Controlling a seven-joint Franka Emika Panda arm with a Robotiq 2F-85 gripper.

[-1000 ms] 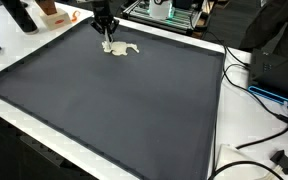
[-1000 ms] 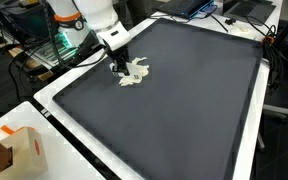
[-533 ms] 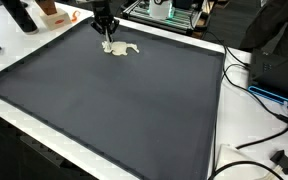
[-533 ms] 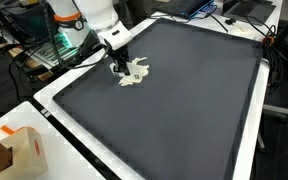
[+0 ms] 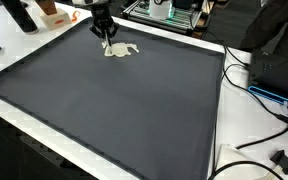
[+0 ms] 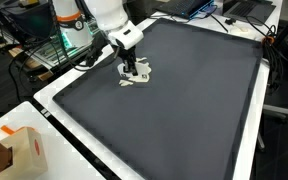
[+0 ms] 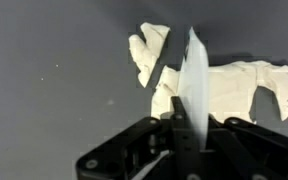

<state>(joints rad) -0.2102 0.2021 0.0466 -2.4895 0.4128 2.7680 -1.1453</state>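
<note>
A flat piece of pale dough [image 7: 234, 85] lies on the dark grey mat [image 5: 114, 110] near its far edge. In the wrist view a thin white scraper stands up between the two black fingers, pinched tight, so my gripper [image 7: 192, 120] is shut on it. The same dough [image 5: 123, 50] sits just below my gripper [image 5: 105, 36] in an exterior view. From the opposite side my gripper [image 6: 134, 70] presses down into one end of the dough [image 6: 141, 77], and the white arm leans in from the upper left. The rest of the dough spreads flat on the mat [image 6: 174, 110].
A white table rim [image 6: 74, 135] frames the mat. A cardboard box [image 6: 24, 150] stands off the mat's corner. Black cables [image 5: 254, 90] and a dark device lie beside the mat, with an equipment rack [image 5: 169, 12] behind it.
My gripper has shifted sideways but is still over the same end of the dough. The dough still lies flat under the fingers.
</note>
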